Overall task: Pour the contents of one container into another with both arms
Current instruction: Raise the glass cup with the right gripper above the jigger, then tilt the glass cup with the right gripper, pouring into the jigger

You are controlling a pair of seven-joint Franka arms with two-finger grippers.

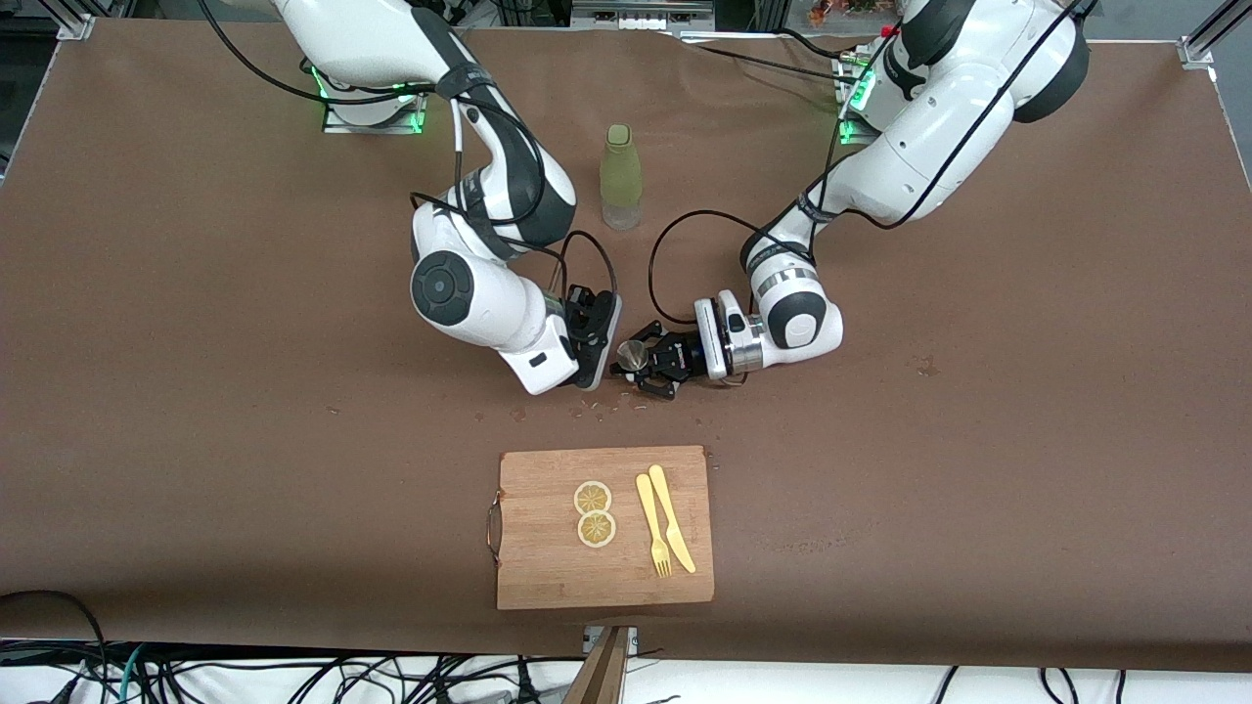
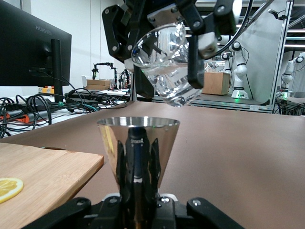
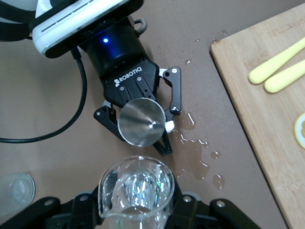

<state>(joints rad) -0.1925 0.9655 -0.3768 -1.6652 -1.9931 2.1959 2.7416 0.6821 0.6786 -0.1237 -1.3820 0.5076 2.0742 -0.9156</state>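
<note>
My left gripper [image 1: 648, 366] is shut on the waist of the small steel jigger [image 1: 634, 354], holding it upright just above the table. In the left wrist view the jigger [image 2: 138, 140] rises from between the left gripper's [image 2: 138, 183] fingers. My right gripper [image 1: 595, 330] is shut on the tiny clear glass [image 2: 164, 67], which hangs tilted just above the jigger's open mouth. In the right wrist view the glass [image 3: 136, 188] sits in the right gripper [image 3: 136, 207], over and beside the jigger [image 3: 143, 121]. I see no stream between them.
Spilled drops [image 3: 195, 143] wet the brown table under the jigger. A tall olive-green bottle [image 1: 621, 176] stands toward the robots' bases. Nearer the front camera lies a wooden board [image 1: 548, 577] with two lemon slices [image 1: 593, 498] and a yellow fork and knife [image 1: 655, 523].
</note>
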